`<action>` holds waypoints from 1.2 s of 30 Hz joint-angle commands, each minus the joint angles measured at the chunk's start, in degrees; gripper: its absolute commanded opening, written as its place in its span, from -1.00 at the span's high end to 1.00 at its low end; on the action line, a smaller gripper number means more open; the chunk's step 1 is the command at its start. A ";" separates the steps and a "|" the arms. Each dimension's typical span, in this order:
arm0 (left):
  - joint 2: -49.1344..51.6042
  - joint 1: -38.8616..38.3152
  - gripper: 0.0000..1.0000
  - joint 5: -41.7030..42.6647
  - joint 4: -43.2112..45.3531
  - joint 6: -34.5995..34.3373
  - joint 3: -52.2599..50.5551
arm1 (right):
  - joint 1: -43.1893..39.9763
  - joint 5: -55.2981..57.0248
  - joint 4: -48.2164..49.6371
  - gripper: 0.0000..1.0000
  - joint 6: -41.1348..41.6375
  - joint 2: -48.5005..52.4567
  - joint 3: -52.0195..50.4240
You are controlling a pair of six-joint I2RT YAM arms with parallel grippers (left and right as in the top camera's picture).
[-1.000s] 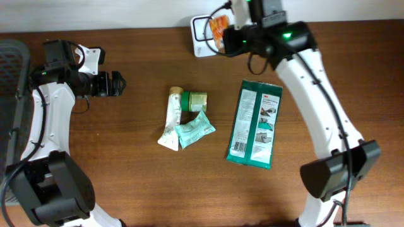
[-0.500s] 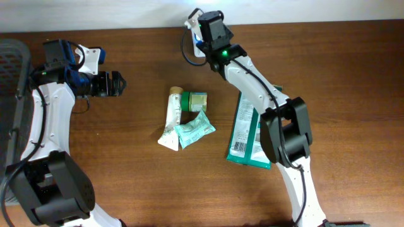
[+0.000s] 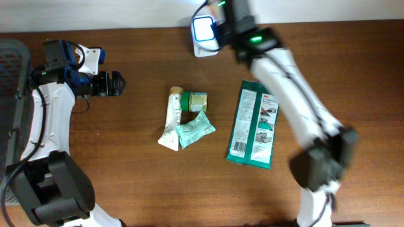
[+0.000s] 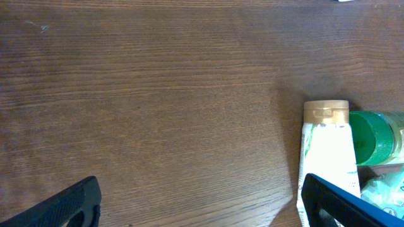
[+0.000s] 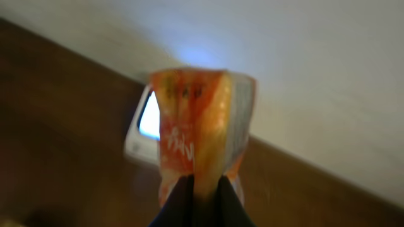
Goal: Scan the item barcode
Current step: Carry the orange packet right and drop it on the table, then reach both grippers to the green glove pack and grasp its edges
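Note:
In the right wrist view my right gripper is shut on the lower edge of an orange snack packet. It holds the packet upright in front of a white scanner with a lit screen. The picture is blurred. From overhead the scanner glows at the table's back edge, with the right arm reaching to it. The packet does not show there. My left gripper hangs open at the left over bare wood, holding nothing. Its fingers stand wide apart.
A white tube, a green-capped bottle and a teal sachet lie together mid-table. A green wipes pack lies to their right. The left wrist view shows the tube and green cap.
The right arm has swung about near the scanner with the orange packet, which no longer shows from overhead. The scanner's screen now shows bright. The left arm has stayed put.

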 commanded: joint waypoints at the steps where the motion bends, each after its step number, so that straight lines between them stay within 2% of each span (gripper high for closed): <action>1: -0.59 0.31 -0.98 0.42 0.00 0.92 0.42 | -4.37 -4.94 -13.29 0.91 5.73 -10.73 0.74; 2: -0.59 0.31 -0.98 0.39 -0.02 0.92 0.42 | -6.27 -4.92 -22.10 0.91 7.23 -13.42 0.74; 6: -0.59 0.31 -0.98 0.42 0.00 0.92 0.42 | -16.48 -4.98 -44.30 0.91 20.79 -14.49 0.20; 8: -0.59 0.31 -0.98 0.39 0.00 0.92 0.42 | -21.86 -4.98 -48.94 0.91 25.22 -13.55 -2.40; 12: -0.59 0.31 -0.99 0.39 0.00 0.92 0.42 | -31.63 -5.81 -45.53 0.92 30.14 -11.98 -15.23; 18: -0.59 0.31 -0.98 0.39 0.00 0.92 0.42 | -41.79 -10.36 -24.94 0.91 30.10 -11.23 -39.43; 20: -0.59 0.31 -0.98 0.39 0.00 0.92 0.42 | -42.86 -10.36 -23.76 0.92 30.10 -11.23 -41.38; 21: -0.59 0.31 -0.98 0.39 0.00 0.92 0.42 | -43.45 -10.38 -24.24 0.84 29.86 -11.23 -41.62; 22: -0.59 0.31 -0.98 0.42 0.00 0.92 0.42 | -43.65 -11.10 -24.61 0.46 28.55 -11.26 -41.59; 25: -0.59 0.31 -0.98 0.39 0.00 0.92 0.42 | -43.65 -16.44 -24.94 0.13 26.88 -11.63 -41.48; 27: -0.59 0.31 -0.98 0.39 0.00 0.92 0.42 | -43.52 -19.41 -25.16 0.01 25.55 -13.18 -40.26; 30: -0.59 0.31 -0.98 0.39 -0.02 0.92 0.42 | -43.52 -20.90 -28.94 -0.10 22.95 -16.31 -36.44; 32: -0.59 0.31 -0.98 0.39 0.00 0.92 0.42 | -43.47 -25.22 -31.23 -0.16 17.97 -17.75 -35.47; 34: -0.59 0.31 -0.98 0.39 0.00 0.92 0.42 | -42.77 -27.52 -33.94 -0.16 14.10 -17.77 -35.80; 36: -0.59 0.31 -0.99 0.39 0.00 0.92 0.42 | -40.87 -27.50 -34.16 -0.15 13.75 -17.75 -37.55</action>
